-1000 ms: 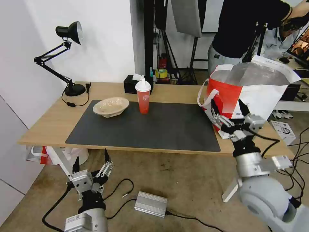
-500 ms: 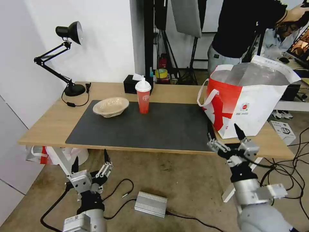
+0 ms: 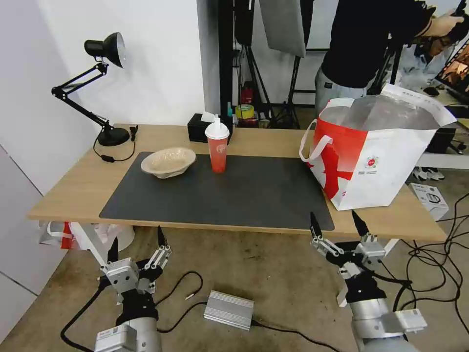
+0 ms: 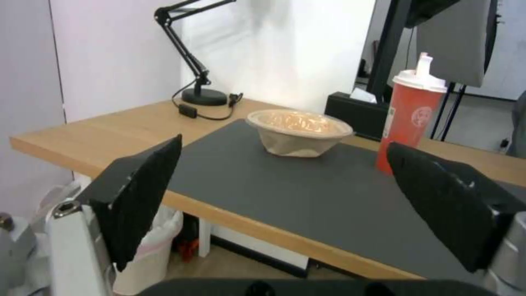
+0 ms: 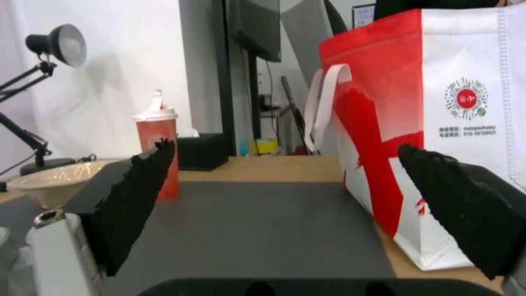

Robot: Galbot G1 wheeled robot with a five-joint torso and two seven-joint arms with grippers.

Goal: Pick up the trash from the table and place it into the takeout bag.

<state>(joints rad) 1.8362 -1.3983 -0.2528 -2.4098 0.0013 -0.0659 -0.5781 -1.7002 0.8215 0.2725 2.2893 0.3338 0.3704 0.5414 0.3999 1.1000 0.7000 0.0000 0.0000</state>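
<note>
Light-wood table [image 3: 83, 181], desk lamp [image 3: 100, 88], tissue box [image 3: 198, 131] behind red cup [image 3: 217, 146]

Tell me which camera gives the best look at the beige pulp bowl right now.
The left wrist view: the pulp bowl sits near centre, rim and side wall clear. The head view shows the whole bowl from above, farther off. The right wrist view catches part of it at the edge, behind an end effector finger.

Both arms are silver metal with black wrist sections. Each gripper, left [image 3: 136, 240] and right [image 3: 336, 223], has black pointed fingers. Black cables trail from them.
</note>
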